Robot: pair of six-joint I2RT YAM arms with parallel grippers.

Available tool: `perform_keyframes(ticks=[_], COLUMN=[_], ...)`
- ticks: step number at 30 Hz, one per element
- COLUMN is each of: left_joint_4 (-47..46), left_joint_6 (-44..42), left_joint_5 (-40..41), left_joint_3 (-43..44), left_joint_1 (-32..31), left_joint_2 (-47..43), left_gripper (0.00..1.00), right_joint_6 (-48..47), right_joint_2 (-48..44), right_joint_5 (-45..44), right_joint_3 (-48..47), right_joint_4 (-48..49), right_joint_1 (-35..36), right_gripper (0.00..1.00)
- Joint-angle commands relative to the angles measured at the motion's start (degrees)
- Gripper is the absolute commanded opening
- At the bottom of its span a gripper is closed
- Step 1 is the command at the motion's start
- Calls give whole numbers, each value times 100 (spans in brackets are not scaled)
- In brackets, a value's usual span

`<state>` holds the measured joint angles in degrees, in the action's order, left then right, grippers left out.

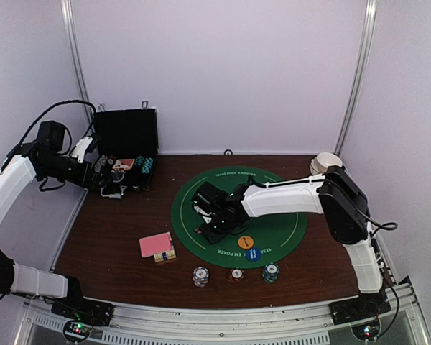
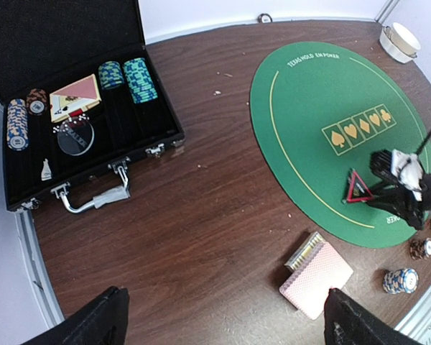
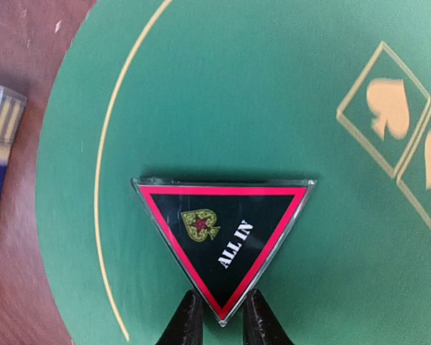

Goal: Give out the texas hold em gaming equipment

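My right gripper [image 3: 221,316] is shut on the bottom tip of the red-black triangle marker [image 3: 223,230], which reads "ALL IN" and sits over the green felt mat [image 3: 273,86]. From above, that gripper [image 1: 214,228] is at the mat's left part. An orange disc [image 1: 246,242] and a blue disc [image 1: 253,254] lie on the mat's near edge. Three chip stacks [image 1: 235,274] stand on the table in front of it. Pink-backed cards [image 2: 316,279] lie left of the mat. My left gripper [image 2: 226,316] hangs open and high near the case, holding nothing.
The open black case [image 2: 29,194] at the back left holds chip stacks [image 2: 138,79], cards and a clear disc. A white bowl [image 1: 326,163] stands at the back right. Bare brown table [image 2: 201,215] lies between the case and the mat.
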<state>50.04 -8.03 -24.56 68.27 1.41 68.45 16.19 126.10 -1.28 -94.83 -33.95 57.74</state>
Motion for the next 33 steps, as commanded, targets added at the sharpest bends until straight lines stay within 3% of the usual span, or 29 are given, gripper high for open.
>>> perform_keyframes(ticks=[1, 11, 18, 22, 25, 28, 33], left_joint_4=[101, 305, 454, 533, 608, 689, 798], left_joint_6=[-118, -266, -390, -441, -478, -521, -593], left_joint_5=[-196, -326, -361, -317, -326, -337, -364], left_joint_3=[99, -154, -288, -252, -174, -107, -32], left_joint_1=[2, 8, -21, -44, -53, -62, -63], left_joint_2=[-15, 3, 13, 33, 48, 60, 86], left_gripper=[97, 97, 97, 98, 97, 98, 98], right_joint_6=[-118, -281, -313, -361, -319, -223, 97], right_joint_2=[457, 1675, 1783, 1091, 110, -768, -1875], right_joint_5=[-35, 109, 163, -153, -383, -554, -509], right_joint_3=[-808, -2750, -3227, -2619, -1637, -547, 992], right_joint_4=[22, -515, -680, -553, -307, -160, -233], right_joint_1=[-189, -357, -390, -395, -391, -386, -379], right_gripper=[16, 18, 27, 54, 67, 74, 78])
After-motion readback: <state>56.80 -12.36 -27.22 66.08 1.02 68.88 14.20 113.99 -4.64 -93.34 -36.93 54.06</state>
